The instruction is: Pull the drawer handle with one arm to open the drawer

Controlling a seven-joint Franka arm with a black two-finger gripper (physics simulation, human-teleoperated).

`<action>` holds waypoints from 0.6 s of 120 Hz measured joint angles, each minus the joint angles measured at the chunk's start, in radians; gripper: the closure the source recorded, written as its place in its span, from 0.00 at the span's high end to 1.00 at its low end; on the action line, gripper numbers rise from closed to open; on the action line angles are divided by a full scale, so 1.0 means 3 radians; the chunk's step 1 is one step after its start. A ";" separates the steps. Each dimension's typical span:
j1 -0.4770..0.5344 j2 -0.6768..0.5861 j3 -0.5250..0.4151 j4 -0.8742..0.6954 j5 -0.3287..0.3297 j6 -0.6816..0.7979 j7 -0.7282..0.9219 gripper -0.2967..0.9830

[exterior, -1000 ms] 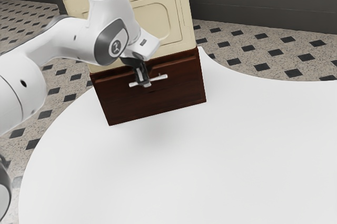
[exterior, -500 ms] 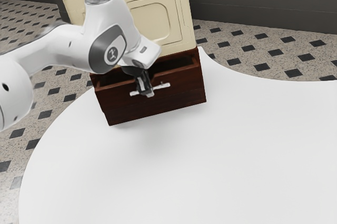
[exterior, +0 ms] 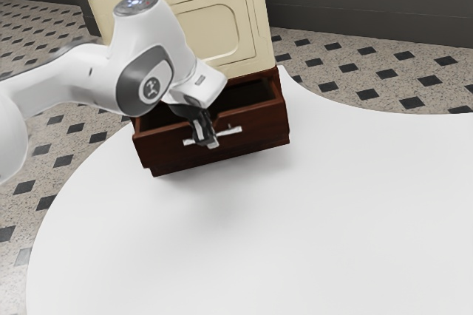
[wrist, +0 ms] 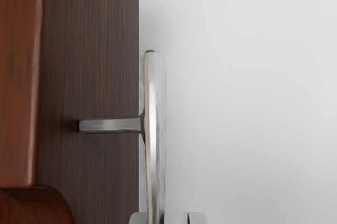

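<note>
Presently, drawer [exterior: 259,124] stands partly open; handle [exterior: 230,131] on the drawer's front runs between modestly spread fingers of tool [exterior: 207,141]; drawer-side finger appears against handle, outer finger apart, handle unclamped

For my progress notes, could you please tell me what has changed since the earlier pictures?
The drawer has slid out of the cabinet toward the exterior view's lower edge, its handle and the fingers moving with it. The fingers stand open on either side of the handle. The cabinet and table stayed put.
</note>
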 joint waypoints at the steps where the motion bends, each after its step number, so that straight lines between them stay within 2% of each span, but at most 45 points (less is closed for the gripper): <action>1: -0.0003 -0.0006 0.0000 -0.0007 0.0000 0.0002 -0.0002 0.23; 72: -0.0118 -0.0302 -0.0049 -0.0403 0.0014 0.0106 -0.0118 0.22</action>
